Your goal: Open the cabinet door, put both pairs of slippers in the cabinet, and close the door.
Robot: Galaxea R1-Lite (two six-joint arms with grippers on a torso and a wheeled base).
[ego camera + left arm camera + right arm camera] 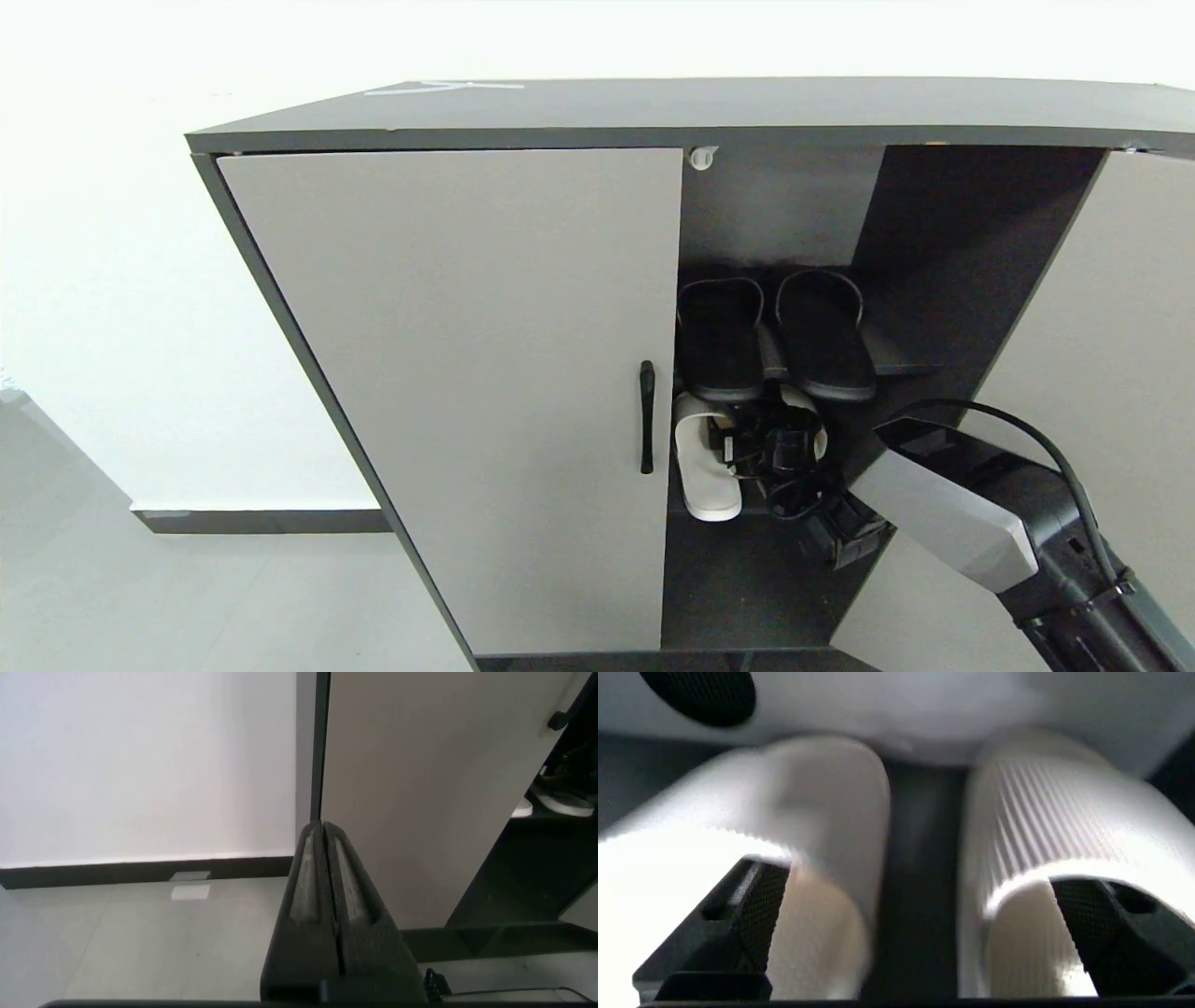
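Observation:
The dark cabinet (653,107) has its left door (448,373) closed and its right door (1102,355) swung open. A black pair of slippers (775,336) rests side by side on the inner shelf. Below them lies the white pair (705,471), and my right gripper (761,453) reaches into the compartment right at it. Up close, the two white slippers (831,821) lie with a dark gap between them, and my right gripper (920,933) is open, one finger in front of each slipper. My left gripper (322,887) hangs shut and empty beside the cabinet's closed door (430,784).
The closed door carries a black vertical handle (646,415) next to the opening. The grey floor (187,597) spreads out left of the cabinet, up to a white wall with a dark skirting (261,520). The open door stands close beside my right arm.

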